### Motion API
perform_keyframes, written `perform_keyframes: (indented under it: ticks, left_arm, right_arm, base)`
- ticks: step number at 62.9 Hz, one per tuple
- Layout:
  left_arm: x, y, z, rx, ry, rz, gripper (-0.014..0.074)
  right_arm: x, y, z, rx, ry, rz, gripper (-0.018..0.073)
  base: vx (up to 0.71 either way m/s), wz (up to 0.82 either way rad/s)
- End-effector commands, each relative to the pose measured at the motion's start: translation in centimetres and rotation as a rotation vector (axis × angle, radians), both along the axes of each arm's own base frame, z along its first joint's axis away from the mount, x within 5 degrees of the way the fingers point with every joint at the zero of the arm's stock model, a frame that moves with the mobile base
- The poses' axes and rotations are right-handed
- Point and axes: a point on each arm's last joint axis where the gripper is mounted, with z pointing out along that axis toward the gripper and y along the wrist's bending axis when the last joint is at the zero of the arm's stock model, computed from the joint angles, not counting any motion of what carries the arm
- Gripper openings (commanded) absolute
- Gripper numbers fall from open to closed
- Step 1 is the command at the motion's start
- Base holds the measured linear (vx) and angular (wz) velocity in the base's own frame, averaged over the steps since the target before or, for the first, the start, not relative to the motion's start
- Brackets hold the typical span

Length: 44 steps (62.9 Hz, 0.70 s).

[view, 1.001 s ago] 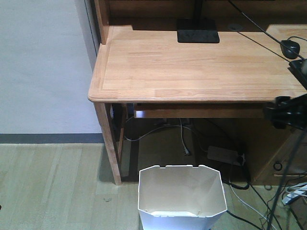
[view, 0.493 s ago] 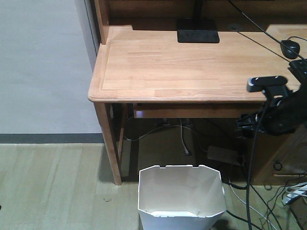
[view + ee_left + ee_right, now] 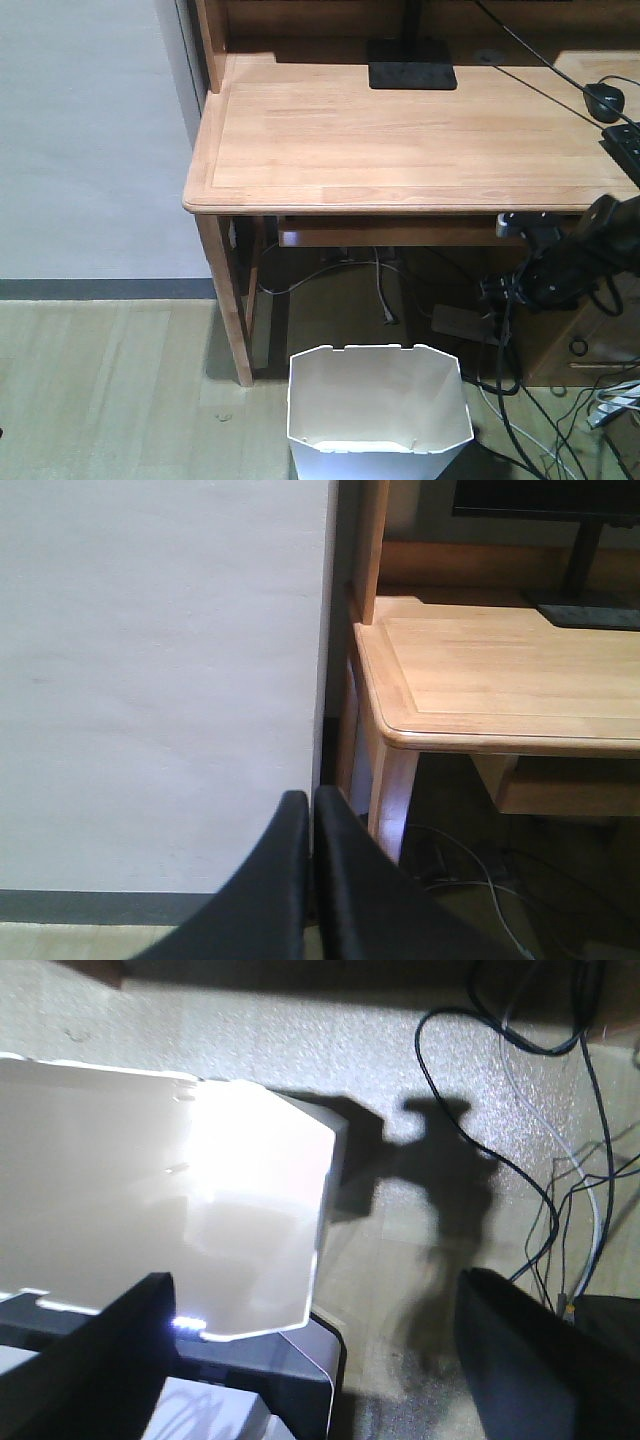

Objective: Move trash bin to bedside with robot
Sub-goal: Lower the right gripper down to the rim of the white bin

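So the white trash bin [image 3: 372, 398] is sitting on the floor [image 3: 100, 390] just out from the front edge of the wooden desk [image 3: 400, 140]. It's a bit right of the desk's front-left corner and near the front-left leg [image 3: 228, 300]. It's standing upright with its open top facing up, and I'm not making out anything inside.

The right arm [image 3: 570, 262] is hanging near the right end of the desk's front edge, just below it. It's higher than the bin and off to the bin's right, not touching it. In the right wrist view the right claw [image 3: 315, 1290] is spread wide with nothing between the fingers [image 3: 110, 1350]. One finger is showing over the bin's wall and the other over bare floor, with the bin's right rim lying between them in the frame. The claw is throwing a shadow [image 3: 440, 1160] on the floor beside the bin.

The left claw [image 3: 311, 805] is pinched fully together, gripping nothing. It's pointing at the white wall [image 3: 150, 680] just left of the desk's front-left corner.

Up on the desk, a black monitor base [image 3: 412, 68] is sitting at the back edge and a mouse [image 3: 605, 98] is lying toward the right edge. A tangle of cables [image 3: 380, 285] and a power strip [image 3: 465, 322] are lying under the desk.
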Motion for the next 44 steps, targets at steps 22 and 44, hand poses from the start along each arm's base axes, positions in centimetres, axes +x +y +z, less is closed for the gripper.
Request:
perform_keyframes:
  ticks: [22, 44]
  left_arm:
    - [0.1, 0.0, 0.1, -0.01, -0.063, 0.004, -0.0006]
    - [0.1, 0.0, 0.1, -0.01, -0.064, 0.004, -0.0006]
  right_arm:
    - [2.2, -0.1, -8.6, -0.025, 0.059, 0.059, 0.056]
    - [1.6, 1.8, -15.2, -0.014, 0.151, 0.094, 0.056]
  base:
    - [0.0, 0.0]
    - [0.0, 0.0]
